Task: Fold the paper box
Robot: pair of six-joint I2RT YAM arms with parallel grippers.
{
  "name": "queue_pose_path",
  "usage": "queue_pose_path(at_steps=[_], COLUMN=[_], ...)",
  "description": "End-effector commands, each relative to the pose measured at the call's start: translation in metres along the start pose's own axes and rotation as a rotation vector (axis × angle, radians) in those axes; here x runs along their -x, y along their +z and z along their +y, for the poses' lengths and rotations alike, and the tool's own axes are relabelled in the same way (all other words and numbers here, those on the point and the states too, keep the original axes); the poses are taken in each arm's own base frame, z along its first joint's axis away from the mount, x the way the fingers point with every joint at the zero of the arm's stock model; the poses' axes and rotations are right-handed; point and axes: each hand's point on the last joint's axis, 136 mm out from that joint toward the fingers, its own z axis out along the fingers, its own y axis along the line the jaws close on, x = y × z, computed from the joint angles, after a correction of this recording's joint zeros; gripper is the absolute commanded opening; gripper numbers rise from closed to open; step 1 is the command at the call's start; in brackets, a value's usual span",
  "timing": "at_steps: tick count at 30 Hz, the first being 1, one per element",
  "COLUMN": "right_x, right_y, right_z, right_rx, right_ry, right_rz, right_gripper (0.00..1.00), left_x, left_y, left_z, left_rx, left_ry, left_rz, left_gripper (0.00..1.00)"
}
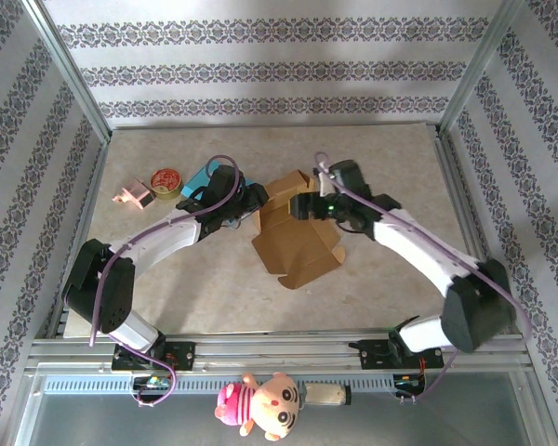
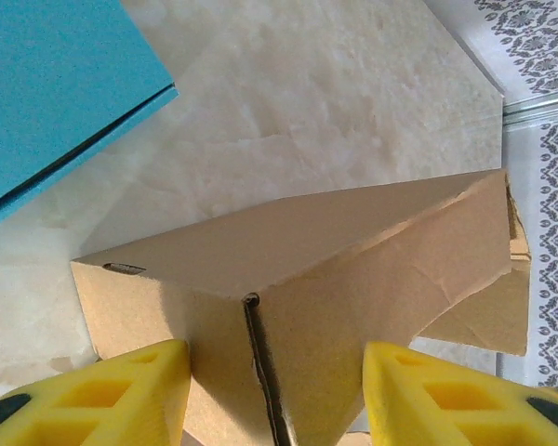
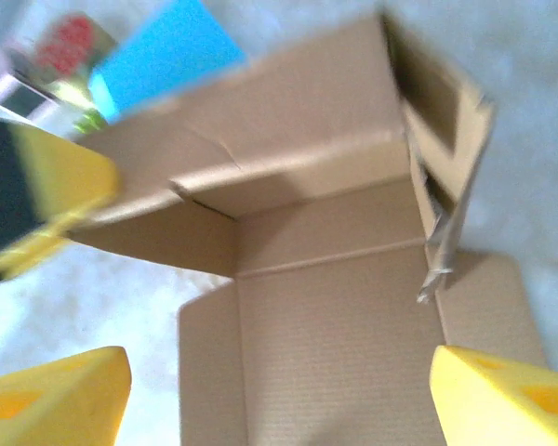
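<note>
Matt brown cardboard (corrugated) paper box [image 1: 298, 246]; smooth, stone-like table [image 1: 381, 158].

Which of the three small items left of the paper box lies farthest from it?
The pink item: it lies leftmost on the table, beyond both the red roll and the blue box.

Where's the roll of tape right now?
Top view: the roll of tape lies on the left side, between the small pink box and the blue box, left of the cardboard box.
</note>
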Motion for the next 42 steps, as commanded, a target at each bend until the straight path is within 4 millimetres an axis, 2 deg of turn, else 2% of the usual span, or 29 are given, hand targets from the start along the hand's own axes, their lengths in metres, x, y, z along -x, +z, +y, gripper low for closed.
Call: queue_pose_path(at_steps=[1,3,5,7,8,11,14,18,22,28,33,36,38,40,42], right_x=[0.021,0.032,0.022,0.011,0.013,0.013,0.022,0.027,0.023,0.021,0.022,0.022,0.02,0.017,0.015], right_y=[-0.039,-0.045,-0.036,-0.025,-0.019,-0.006,0.011,0.039,0.061,0.099,0.112,0.122,0.13,0.138,0.147], right_z=[-0.002,-0.025,-0.044,-0.062,-0.073,-0.09,-0.091,-0.092,-0.076,-0.062,-0.042,-0.043,-0.047,-0.055,-0.063], right_rx=[0.067,0.029,0.04,0.004,-0.006,0.105,0.164,0.215,0.318,0.328,0.373,0.325,0.262,0.175,0.081], right_ry=[-0.153,-0.292,-0.559,-0.787,-0.842,-0.95,-1.05,-1.097,-1.11,-1.165,-1.098,-1.031,-0.998,-0.986,-0.976], right_rz=[-0.094,-0.163,-0.151,-0.097,-0.087,-0.065,-0.085,-0.068,-0.064,-0.003,0.035,0.083,0.122,0.161,0.188], right_gripper=[0.89,0.88,0.83,0.83,0.83,0.79,0.77,0.75,0.75,0.74,0.7,0.62,0.55,0.44,0.4], left_x=[-0.004,-0.005,-0.005,-0.006,-0.006,-0.006,-0.005,-0.005,-0.006,-0.007,-0.006,-0.005,-0.005,-0.004,-0.003], left_y=[0.007,0.007,0.007,0.007,0.006,0.005,0.004,0.005,0.008,0.011,0.013,0.012,0.012,0.012,0.011], left_z=[0.01,0.01,0.01,0.011,0.012,0.012,0.011,0.011,0.011,0.009,0.005,0.005,0.004,0.004,0.004], left_rx=[0.048,0.047,0.047,0.05,0.052,0.053,0.053,0.055,0.053,0.047,0.032,0.028,0.022,0.017,0.009], left_ry=[0.03,0.031,0.031,0.032,0.034,0.036,0.04,0.042,0.041,0.045,0.044,0.046,0.046,0.043,0.037], left_rz=[0.024,0.026,0.025,0.028,0.029,0.026,0.025,0.024,0.033,0.043,0.047,0.044,0.044,0.041,0.034], left_gripper=[0.5,0.5,0.5,0.5,0.5,0.49,0.48,0.48,0.47,0.46,0.46,0.46,0.46,0.46,0.46])
